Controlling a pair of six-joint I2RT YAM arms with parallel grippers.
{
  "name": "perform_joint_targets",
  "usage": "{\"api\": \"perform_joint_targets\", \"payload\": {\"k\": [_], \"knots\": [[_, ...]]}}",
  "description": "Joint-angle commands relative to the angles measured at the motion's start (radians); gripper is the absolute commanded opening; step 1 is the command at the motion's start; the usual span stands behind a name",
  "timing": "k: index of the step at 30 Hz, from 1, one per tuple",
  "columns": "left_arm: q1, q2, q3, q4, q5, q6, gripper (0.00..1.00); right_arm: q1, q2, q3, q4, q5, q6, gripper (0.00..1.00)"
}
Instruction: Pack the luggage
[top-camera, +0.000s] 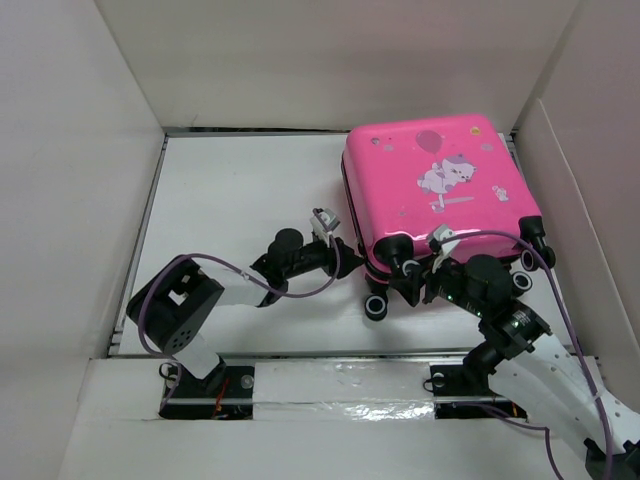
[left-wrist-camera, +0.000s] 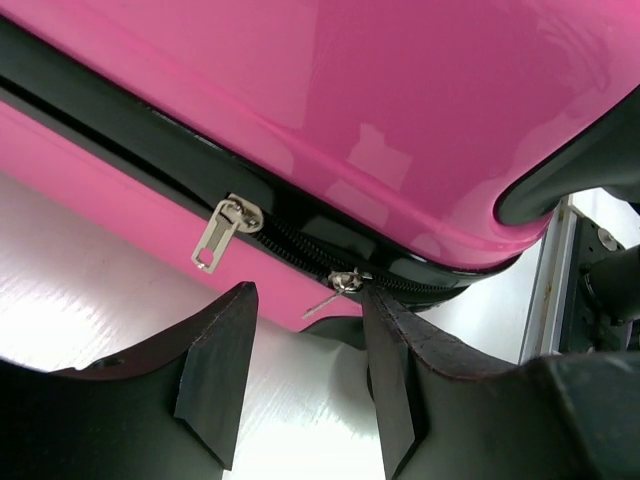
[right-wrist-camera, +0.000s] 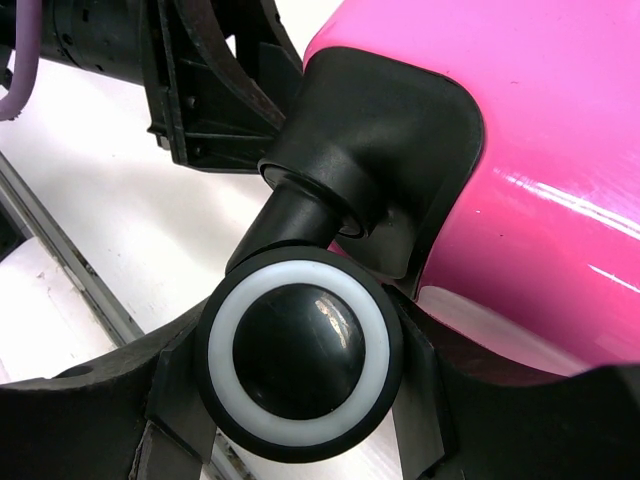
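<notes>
The left end effector (left-wrist-camera: 310, 300) stands part open at the near left corner of the small bright pink hard-shell suitcase (top-camera: 400, 195). A thin silver zipper pull (left-wrist-camera: 338, 285) on the suitcase's black zip band (left-wrist-camera: 290, 238) lies just between its fingertips, not pinched. A second, flat silver pull (left-wrist-camera: 222, 235) hangs further along the band.

The right end effector (right-wrist-camera: 298, 338) is closed around a black caster wheel with a white ring (right-wrist-camera: 298, 362) at the suitcase's near edge, with a finger (right-wrist-camera: 418, 400) against each side.

The suitcase is closed and lies flat on the white table (top-camera: 240, 190), towards its far right. The cartoon animal sticker (top-camera: 445, 178) faces up. The long axis runs near to far, wheels towards the arm bases, and the far end is skewed slightly left.
</notes>
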Motion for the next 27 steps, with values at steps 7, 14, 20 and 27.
{"api": "perform_joint_targets", "payload": {"k": [7,14,20,27], "knots": [[0.002,0.024,0.068,0.048,0.013,0.022,0.31,-0.031,0.016,0.012,0.115,0.08,-0.034,0.0],[0.002,0.028,0.063,0.058,0.002,0.008,0.02,-0.031,0.003,0.008,0.112,0.08,-0.031,0.0],[0.002,0.007,0.048,-0.004,-0.192,0.019,0.0,-0.031,-0.01,0.012,0.114,0.038,-0.035,0.0],[0.043,0.024,0.095,-0.01,-0.401,0.002,0.0,-0.011,0.069,0.012,0.16,-0.084,-0.057,0.0]]}}
